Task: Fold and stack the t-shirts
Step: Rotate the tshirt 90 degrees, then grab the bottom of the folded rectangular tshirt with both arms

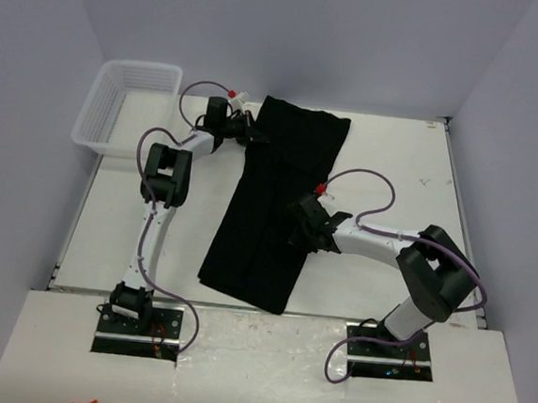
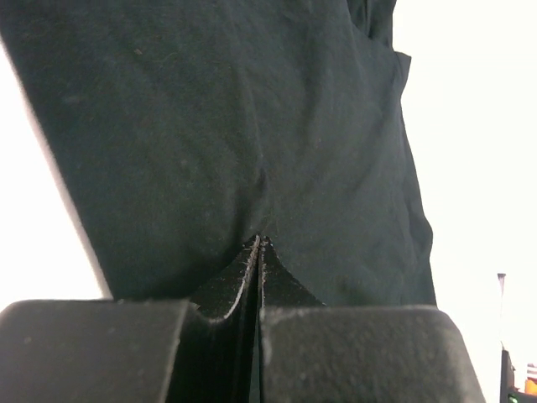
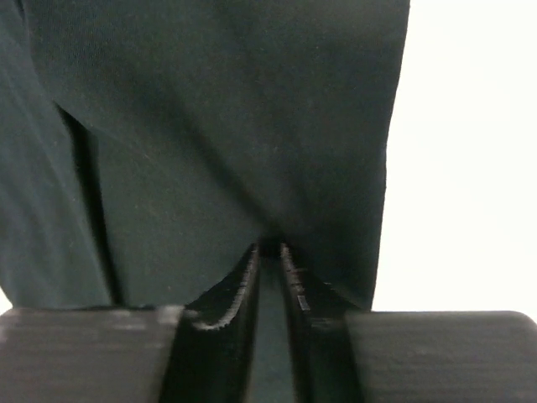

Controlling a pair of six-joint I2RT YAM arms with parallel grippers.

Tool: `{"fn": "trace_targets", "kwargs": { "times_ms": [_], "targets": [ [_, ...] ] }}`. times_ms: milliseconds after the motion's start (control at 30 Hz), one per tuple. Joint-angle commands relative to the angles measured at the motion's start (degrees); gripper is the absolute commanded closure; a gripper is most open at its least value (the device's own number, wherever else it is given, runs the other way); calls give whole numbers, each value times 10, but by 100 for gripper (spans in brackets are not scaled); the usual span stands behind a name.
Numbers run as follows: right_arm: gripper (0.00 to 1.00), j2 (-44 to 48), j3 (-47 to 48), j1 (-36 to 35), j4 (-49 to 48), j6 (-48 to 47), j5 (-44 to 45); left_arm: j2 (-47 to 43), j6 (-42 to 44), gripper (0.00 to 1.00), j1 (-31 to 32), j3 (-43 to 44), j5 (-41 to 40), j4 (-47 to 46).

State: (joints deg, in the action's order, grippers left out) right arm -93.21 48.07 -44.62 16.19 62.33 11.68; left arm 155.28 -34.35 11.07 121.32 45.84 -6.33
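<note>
Left gripper (image 2: 258,243) and right gripper (image 3: 268,250) about to grasp t-shirt (image 1: 282,165) edges; mid-fold, likely; next: lift together, carry across evenly.

Plain black t-shirt (image 1: 263,210), white mesh basket (image 1: 140,75)

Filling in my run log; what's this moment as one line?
t-shirt: one, folded into long strip | left gripper: shut, at its far end | right gripper: opening near its right edge | basket: far left

White mesh basket (image 1: 94,118) on table (image 1: 395,165), far-left corner.
</note>
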Motion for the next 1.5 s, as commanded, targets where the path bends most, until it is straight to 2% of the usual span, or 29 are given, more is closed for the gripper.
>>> {"fn": "trace_targets", "kwargs": {
  "times_ms": [0, 100, 133, 267, 433, 533, 567, 600, 633, 667, 700, 733, 767, 800, 833, 867, 967, 1000, 1100, 1200, 1467],
  "targets": [
    [77, 22, -3, 4, 138, -109, 93, -30, 22, 100, -12, -52, -15, 18],
    [64, 73, 41, 4, 158, -163, 117, -59, 28, 100, -10, -73, -22, 20],
    [54, 84, 74, 5, 186, -171, 140, -64, 31, 100, -9, -73, -30, 30],
    [43, 128, 162, 5, 251, -235, 168, -97, 35, 100, -8, -120, -27, 20],
    [39, 188, 218, 6, 298, -271, 134, -187, 37, 100, 7, -168, -22, 1],
    [38, 219, 182, 5, 321, -245, 96, -253, 47, 98, 23, -192, -34, 7],
    [38, 231, 161, 5, 315, -237, 83, -271, 53, 95, 27, -197, -46, 21],
    [38, 246, 134, 3, 286, -235, 49, -291, 73, 87, 37, -199, -60, 37],
    [39, 274, 77, 4, 267, -235, 28, -325, 88, 82, 42, -198, -110, 90],
    [43, 287, 51, 3, 252, -234, 6, -340, 110, 79, 47, -196, -139, 116],
    [48, 298, 25, 3, 224, -230, -34, -355, 118, 77, 57, -193, -214, 142],
    [55, 318, -19, 3, 213, -221, -54, -382, 125, 77, 63, -187, -252, 176],
    [81, 328, -38, 0, 185, -217, -74, -393, 134, 76, 69, -187, -282, 232],
    [99, 339, -78, -2, 171, -212, -109, -414, 138, 78, 82, -199, -297, 254],
    [100, 360, -96, -5, 160, -199, -113, -426, 141, 83, 88, -215, -290, 276],
    [100, 370, -110, -11, 141, -194, -129, -439, 143, 100, 102, -239, -280, 277],
    [100, 405, -153, -13, 121, -178, -140, -508, 133, 100, 138, -361, -283, 256],
    [100, 407, -164, -14, 115, -179, -156, -546, 126, 100, 145, -429, -290, 244],
    [100, 403, -177, -20, 92, -177, -172, -605, 90, 100, 169, -543, -268, 186],
    [100, 383, -185, -27, 65, -173, -191, -635, 68, 100, 190, -612, -262, 155],
    [100, 263, -170, -94, -18, -158, -228, -621, 63, 100, 229, -676, -285, 145]
  ]
}}
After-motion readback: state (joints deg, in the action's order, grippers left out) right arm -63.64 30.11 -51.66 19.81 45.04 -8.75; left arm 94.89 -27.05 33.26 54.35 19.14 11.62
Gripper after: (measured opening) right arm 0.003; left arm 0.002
